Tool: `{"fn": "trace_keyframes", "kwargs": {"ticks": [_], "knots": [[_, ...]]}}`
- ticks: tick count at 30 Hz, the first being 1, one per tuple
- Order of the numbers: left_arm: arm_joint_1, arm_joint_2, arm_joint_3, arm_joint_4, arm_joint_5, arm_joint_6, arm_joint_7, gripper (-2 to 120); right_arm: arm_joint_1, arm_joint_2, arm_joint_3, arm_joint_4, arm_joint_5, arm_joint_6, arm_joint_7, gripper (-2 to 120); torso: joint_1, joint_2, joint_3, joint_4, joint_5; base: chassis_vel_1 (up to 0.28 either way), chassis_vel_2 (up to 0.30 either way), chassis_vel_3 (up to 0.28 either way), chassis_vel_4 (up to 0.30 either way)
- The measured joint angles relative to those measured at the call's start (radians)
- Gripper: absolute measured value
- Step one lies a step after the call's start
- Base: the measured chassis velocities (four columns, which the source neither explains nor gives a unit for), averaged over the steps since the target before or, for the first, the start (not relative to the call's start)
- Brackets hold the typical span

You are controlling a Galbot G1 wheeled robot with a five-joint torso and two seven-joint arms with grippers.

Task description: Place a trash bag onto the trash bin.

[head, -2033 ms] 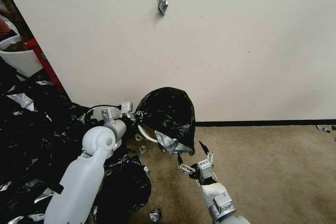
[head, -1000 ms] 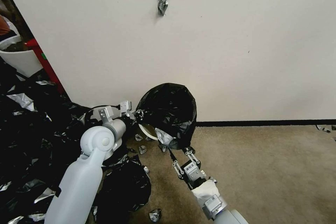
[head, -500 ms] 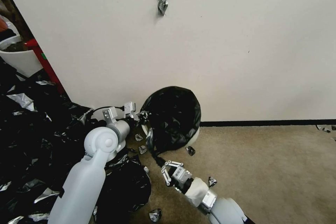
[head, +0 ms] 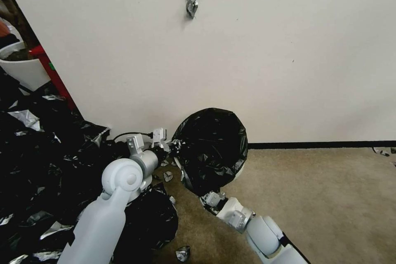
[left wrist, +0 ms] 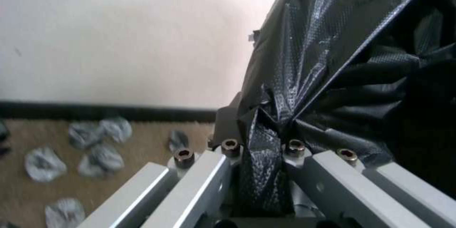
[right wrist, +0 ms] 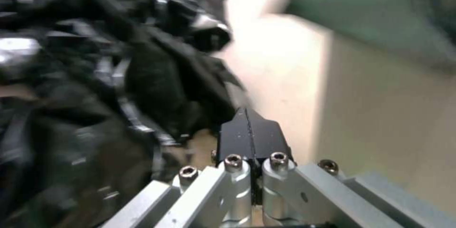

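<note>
With the bag ballooned over the bin at lower centre of my head frame, against the wall, my left gripper is clamped on a pinch of its plastic at its left edge. My right gripper has its black fingertips pressed together, nothing visible between them, just under the bag.

pale grey arms showing rounded joints

left arm is wearing a smooth light-grey shell with a ball-like elbow and black cable; right arm is showing silver cuffs. wrist linkages are gleaming as brushed aluminium bars with brassy socket screws and black fingertips.
</note>
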Motion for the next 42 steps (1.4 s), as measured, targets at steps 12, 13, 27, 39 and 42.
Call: {"fn": "trace_keyframes", "kwargs": {"ticks": [12,13,27,39,42], "knots": [[-0.082,-0.009,-0.039,0.066,-0.039,-0.039,-0.024,2,-0.110,-0.032,0.082,0.135,-0.031,0.147,0.004,35,0.000,0.000,0.000,-0.0001,0.0000,0.000,0.000,0.000,0.000],[-0.082,-0.008,-0.040,0.066,-0.040,-0.039,-0.025,2,-0.119,-0.032,0.075,0.150,-0.033,0.150,0.040,41,0.000,0.000,0.000,0.0000,0.0000,0.000,0.000,0.000,0.000],[-0.079,-0.002,-0.052,0.062,-0.061,-0.035,-0.031,2,-0.134,0.001,-0.002,0.171,-0.063,0.051,0.302,92,0.000,0.000,0.000,0.0000,0.0000,0.000,0.000,0.000,0.000],[-0.076,-0.011,-0.046,0.054,-0.067,-0.032,-0.034,2,-0.112,0.025,-0.042,0.163,-0.072,0.015,0.298,86,0.000,0.000,0.000,0.0000,0.0000,0.000,0.000,0.000,0.000],[-0.074,-0.014,-0.042,0.054,-0.067,-0.031,-0.034,2,-0.107,0.029,-0.044,0.165,-0.094,0.017,0.297,76,0.000,0.000,0.000,0.0001,0.0000,0.000,0.000,0.000,0.000]]}}
